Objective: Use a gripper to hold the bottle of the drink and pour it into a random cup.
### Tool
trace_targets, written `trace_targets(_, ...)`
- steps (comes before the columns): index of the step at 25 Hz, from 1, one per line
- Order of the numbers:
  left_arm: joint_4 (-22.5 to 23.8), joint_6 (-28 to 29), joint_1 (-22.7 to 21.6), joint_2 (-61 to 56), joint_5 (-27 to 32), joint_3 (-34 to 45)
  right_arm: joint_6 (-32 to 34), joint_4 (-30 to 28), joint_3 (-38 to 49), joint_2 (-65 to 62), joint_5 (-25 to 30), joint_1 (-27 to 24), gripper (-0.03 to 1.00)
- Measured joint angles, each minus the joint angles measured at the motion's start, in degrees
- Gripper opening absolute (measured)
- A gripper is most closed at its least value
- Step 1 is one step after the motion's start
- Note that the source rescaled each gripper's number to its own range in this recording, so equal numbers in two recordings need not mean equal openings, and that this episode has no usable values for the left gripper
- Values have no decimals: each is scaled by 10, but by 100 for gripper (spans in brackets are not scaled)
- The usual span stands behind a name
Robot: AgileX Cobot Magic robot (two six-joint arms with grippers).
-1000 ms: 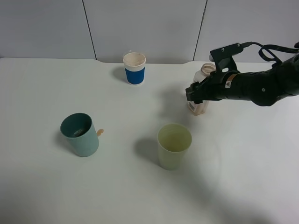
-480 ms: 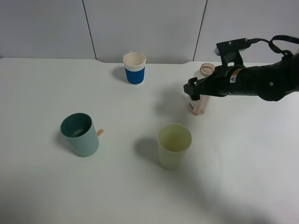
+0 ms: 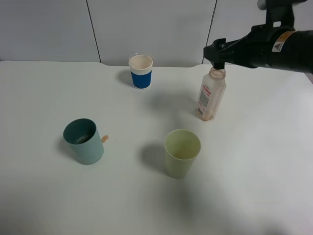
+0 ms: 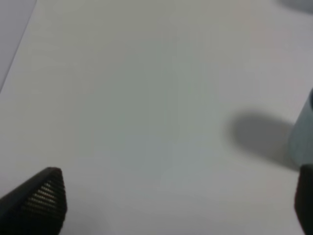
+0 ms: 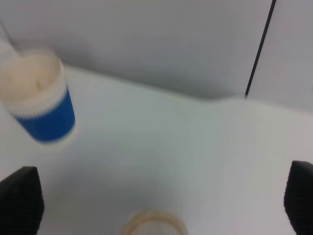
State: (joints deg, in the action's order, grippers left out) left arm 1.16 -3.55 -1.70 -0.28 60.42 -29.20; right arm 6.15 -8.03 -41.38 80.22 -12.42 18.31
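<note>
Risen and pulled back since a moment ago, the thick black right arm's claw [image 3: 213,52] no longer straddles the bottle — it hangs just above the neck, released, holding nothing.

Below everything lies the white table [image 3: 146,205]. Well below and across from the claw stands the teal-green plastic tumbler [image 3: 83,141], with dark matter showing inside. Nearer, below the claw, is the pale yellow-green tumbler [image 3: 182,152]; the blue-banded white paper cup [image 3: 141,71] sits off to its side. Directly under the claw the small clear squarish bottle [image 3: 211,95] stands upright, uncapped, with the brownish drink [image 3: 207,114] low inside.

The left claw [image 4: 176,205] is also spread over bare table.

Risk: the open claw hangs close above the neck — a careless sweep could knock the light bottle over and spill it.
</note>
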Motion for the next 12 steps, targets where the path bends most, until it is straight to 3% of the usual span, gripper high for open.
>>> trace_targets(7,0,0,0,0,0,0,0,-34,0,-110,56,-2,100)
trace_targets(12,0,0,0,0,0,0,0,-49,0,-196,111,-33,100)
